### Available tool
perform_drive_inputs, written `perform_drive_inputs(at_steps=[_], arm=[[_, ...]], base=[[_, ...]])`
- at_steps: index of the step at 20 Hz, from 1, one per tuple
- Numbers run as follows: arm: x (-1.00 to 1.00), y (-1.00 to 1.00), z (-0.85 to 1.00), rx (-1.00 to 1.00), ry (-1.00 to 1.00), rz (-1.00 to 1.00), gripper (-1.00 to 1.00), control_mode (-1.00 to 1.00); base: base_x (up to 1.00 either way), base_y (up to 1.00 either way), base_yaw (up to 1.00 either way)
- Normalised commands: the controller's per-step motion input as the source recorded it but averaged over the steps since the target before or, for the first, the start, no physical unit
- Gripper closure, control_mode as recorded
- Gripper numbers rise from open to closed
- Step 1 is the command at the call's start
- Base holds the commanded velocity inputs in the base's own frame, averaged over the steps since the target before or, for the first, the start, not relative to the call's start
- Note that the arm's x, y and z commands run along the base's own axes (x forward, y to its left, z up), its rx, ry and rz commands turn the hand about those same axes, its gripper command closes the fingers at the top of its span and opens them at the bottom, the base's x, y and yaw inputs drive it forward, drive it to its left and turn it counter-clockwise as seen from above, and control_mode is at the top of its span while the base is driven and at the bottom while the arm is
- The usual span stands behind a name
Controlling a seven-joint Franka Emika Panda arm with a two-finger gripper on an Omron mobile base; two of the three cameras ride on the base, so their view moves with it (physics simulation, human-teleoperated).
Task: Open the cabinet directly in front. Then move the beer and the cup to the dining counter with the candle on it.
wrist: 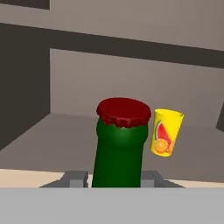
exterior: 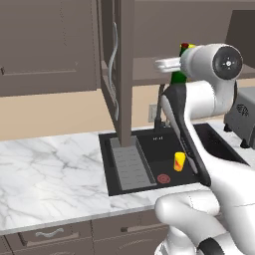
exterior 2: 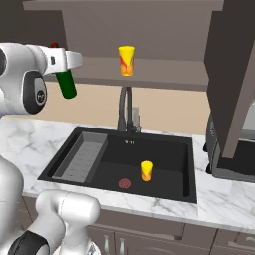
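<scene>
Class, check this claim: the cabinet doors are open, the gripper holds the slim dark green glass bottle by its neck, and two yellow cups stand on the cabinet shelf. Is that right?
Not quite. One tapered yellow cup stands on the open cabinet shelf; the other yellow cup sits in the black sink, as the right base view shows. The gripper does hold the slim dark green glass bottle by its neck.

A black sink (exterior: 149, 159) sat in the marble desk (exterior: 50, 174). Inside it stood a yellow cup (exterior: 179, 161); above it, a green bottle (exterior: 179, 74) showed behind the arm (exterior: 209, 94), beside the open cabinet door (exterior: 118, 69).
</scene>
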Motion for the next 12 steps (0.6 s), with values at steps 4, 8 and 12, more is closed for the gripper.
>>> perform_drive_inputs(at_steps=[4, 8, 12], arm=[[-0.68, -0.02, -0.2, 0.0, 0.0, 0.0, 1.0, -1.0], [-0.46, 0.0, -0.29, 0.0, 0.0, 0.0, 1.0, -1.0], [-0.29, 0.0, -0.33, 0.01, 0.01, 0.0, 1.0, -1.0]], base=[[0.0, 0.0, 0.0], [0.0, 0.0, 0.0], [0.0, 0.0, 0.0]])
